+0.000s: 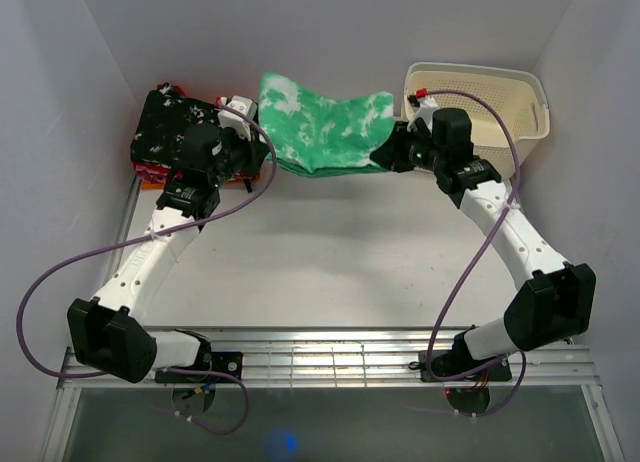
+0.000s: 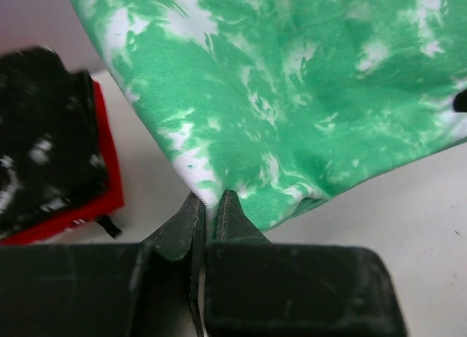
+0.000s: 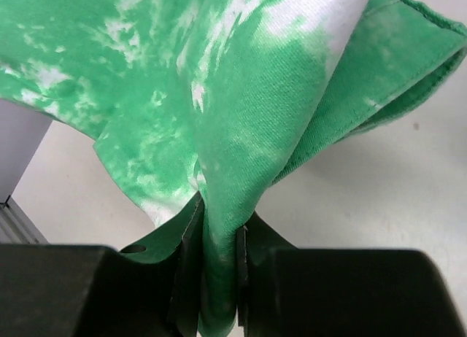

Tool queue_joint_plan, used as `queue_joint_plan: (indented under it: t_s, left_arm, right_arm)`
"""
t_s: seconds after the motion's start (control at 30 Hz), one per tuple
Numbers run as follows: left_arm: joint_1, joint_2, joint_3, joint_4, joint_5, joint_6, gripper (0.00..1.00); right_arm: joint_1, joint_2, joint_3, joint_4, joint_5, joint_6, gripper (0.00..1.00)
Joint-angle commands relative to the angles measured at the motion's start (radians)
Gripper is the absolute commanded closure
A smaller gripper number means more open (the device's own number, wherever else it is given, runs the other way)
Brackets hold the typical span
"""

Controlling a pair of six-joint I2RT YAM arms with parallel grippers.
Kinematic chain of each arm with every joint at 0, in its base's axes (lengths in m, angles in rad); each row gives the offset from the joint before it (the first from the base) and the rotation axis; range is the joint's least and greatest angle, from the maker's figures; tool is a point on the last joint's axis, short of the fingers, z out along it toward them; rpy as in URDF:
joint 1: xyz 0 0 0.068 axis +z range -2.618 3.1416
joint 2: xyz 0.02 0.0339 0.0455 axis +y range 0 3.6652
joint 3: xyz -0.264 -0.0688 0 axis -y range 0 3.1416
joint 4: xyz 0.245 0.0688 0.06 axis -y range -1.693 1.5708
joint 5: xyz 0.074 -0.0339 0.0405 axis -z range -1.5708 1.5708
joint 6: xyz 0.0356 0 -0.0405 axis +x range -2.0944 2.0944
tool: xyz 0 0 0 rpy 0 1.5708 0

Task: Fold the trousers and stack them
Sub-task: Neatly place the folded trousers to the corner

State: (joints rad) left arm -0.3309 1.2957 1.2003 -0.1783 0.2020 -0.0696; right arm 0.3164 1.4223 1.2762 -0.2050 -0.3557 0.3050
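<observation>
The green and white tie-dye trousers (image 1: 325, 124) are folded into a compact bundle and held between both arms at the back of the table. My left gripper (image 1: 262, 158) is shut on the bundle's near left corner; the cloth (image 2: 292, 96) runs up from the pinched tip (image 2: 211, 206). My right gripper (image 1: 385, 154) is shut on the near right corner, with a thick fold of cloth (image 3: 241, 133) squeezed between its jaws (image 3: 217, 235). The bundle sags slightly in the middle.
A stack of folded clothes stands at the back left: a black white-speckled garment (image 1: 165, 122) on red and orange ones (image 1: 150, 170), also in the left wrist view (image 2: 44, 147). A cream plastic basket (image 1: 500, 102) stands at the back right. White walls close in on three sides.
</observation>
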Motion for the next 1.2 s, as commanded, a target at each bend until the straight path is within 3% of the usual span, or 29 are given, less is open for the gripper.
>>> queue_joint_plan:
  t_s: [0.0, 0.13, 0.43, 0.57, 0.83, 1.17]
  left_arm:
    - [0.044, -0.058, 0.068, 0.149, -0.093, 0.105, 1.0]
    - [0.131, -0.039, 0.087, 0.261, -0.141, 0.145, 1.0]
    - [0.47, 0.074, 0.13, 0.439, -0.024, 0.041, 1.0]
    - [0.597, 0.126, 0.12, 0.52, 0.033, -0.005, 1.0]
    - [0.757, 0.25, 0.102, 0.663, 0.099, -0.075, 1.0]
    - [0.84, 0.353, 0.033, 0.772, 0.146, -0.079, 1.0]
  right_arm:
    - [0.07, 0.059, 0.194, 0.176, 0.078, -0.055, 0.92]
    - [0.125, 0.234, 0.374, 0.24, 0.106, -0.055, 0.92]
    - [0.269, 0.639, 0.878, 0.329, 0.188, -0.09, 0.92]
    - [0.317, 0.771, 1.003, 0.407, 0.23, -0.096, 0.92]
    - [0.4, 0.972, 1.086, 0.604, 0.311, -0.156, 0.92]
    - [0.424, 1.122, 1.157, 0.776, 0.389, -0.222, 0.92]
